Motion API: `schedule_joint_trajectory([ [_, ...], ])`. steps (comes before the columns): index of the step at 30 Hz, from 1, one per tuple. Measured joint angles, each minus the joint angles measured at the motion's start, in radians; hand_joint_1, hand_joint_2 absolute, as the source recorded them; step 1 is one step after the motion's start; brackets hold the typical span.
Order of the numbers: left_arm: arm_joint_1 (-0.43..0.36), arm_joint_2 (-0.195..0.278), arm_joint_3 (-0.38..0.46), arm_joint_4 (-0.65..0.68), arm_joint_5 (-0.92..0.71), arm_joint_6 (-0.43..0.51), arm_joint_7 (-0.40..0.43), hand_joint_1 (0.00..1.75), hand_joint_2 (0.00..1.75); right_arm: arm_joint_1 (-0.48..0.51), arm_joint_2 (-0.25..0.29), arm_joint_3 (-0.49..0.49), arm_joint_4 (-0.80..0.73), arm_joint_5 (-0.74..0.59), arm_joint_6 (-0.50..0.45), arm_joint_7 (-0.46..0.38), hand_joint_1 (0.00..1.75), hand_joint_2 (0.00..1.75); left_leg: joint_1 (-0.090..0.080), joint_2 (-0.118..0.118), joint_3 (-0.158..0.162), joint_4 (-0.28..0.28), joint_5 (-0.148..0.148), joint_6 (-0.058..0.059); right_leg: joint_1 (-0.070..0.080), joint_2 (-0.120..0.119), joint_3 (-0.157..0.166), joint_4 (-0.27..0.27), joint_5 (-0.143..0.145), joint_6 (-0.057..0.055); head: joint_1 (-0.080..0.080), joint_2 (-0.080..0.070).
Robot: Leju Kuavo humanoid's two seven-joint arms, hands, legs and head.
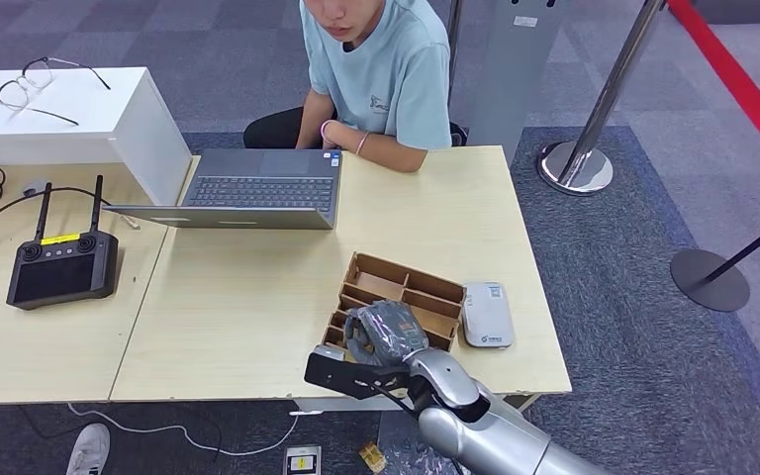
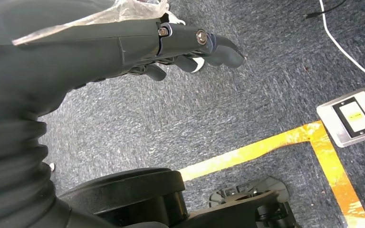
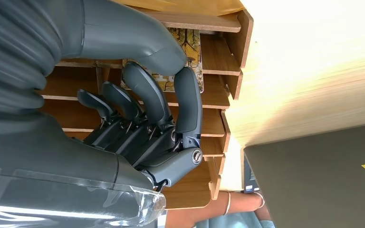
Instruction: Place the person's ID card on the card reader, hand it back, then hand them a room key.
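Right hand [image 1: 384,332], grey under clear plastic wrap, reaches into the brown wooden compartmented tray [image 1: 426,287] at the table's near right; fingers [image 3: 142,90] curled down over a patterned card [image 3: 192,40] lying in one slot, grasp not confirmable. White flat card reader [image 1: 486,314] sits just beside the tray. Left hand [image 2: 180,45] hangs over grey carpet, fingers loosely bent, holding nothing. Person in pale blue shirt [image 1: 376,69] sits behind the open grey laptop [image 1: 257,188].
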Motion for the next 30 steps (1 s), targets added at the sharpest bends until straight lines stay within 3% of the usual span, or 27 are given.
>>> schedule_joint_trajectory([
  [22, 0.000, 0.000, 0.000, 0.000, -0.001, 0.000, 0.000, 0.00, 1.75, 0.001, -0.004, -0.019, 0.000, -0.006, -0.068, -0.016, 1.75, 1.75, 0.000, 0.000, -0.001, 0.000, 0.000, 0.000, 0.000, 0.000, -0.001, 0.000, 0.000, 0.000, 0.000, 0.000],
  [30, 0.000, 0.000, 0.000, 0.000, -0.002, 0.001, 0.000, 0.00, 1.75, 0.001, -0.005, -0.025, -0.001, 0.000, -0.080, -0.020, 0.79, 1.75, 0.000, 0.000, -0.001, 0.000, 0.000, 0.000, 0.000, 0.000, -0.001, 0.000, 0.000, 0.000, 0.000, 0.000],
])
